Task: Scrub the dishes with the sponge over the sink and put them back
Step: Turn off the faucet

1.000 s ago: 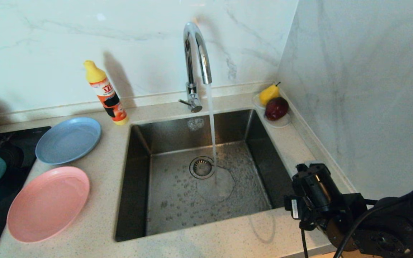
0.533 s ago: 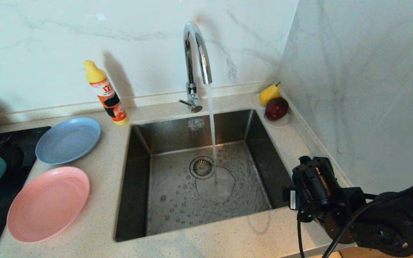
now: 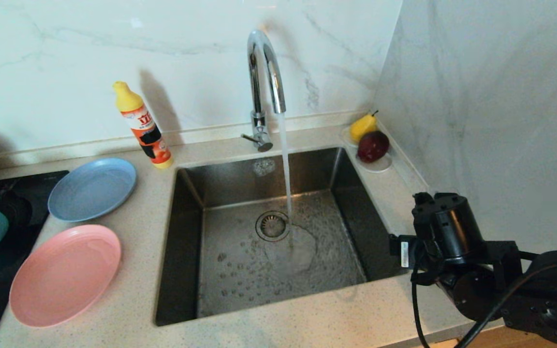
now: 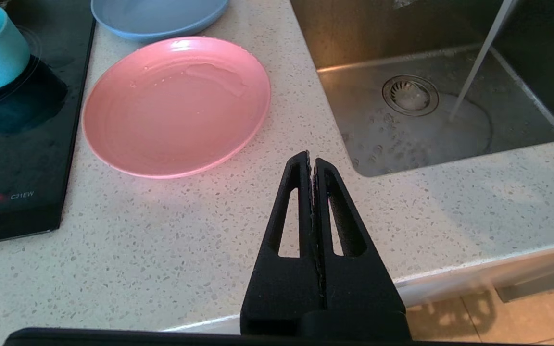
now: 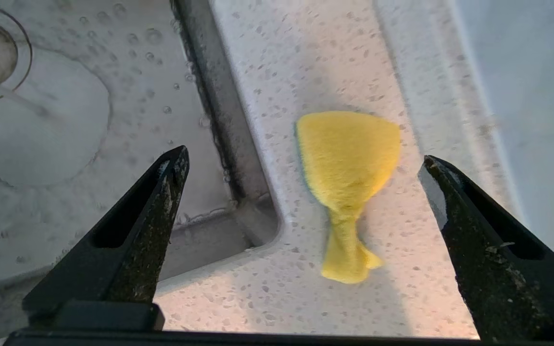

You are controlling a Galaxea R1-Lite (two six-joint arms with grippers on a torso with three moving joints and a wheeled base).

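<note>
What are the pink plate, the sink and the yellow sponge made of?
Pink plate: probably plastic, maybe coated ceramic; an even, mostly dull surface with a soft sheen and a few wet patches.
Sink: stainless steel by its look; grey brushed metal that reflects dimly.
Sponge: soft foam, fuzzy and matte, squashed to a narrow twisted end, with a thin green edge.
</note>
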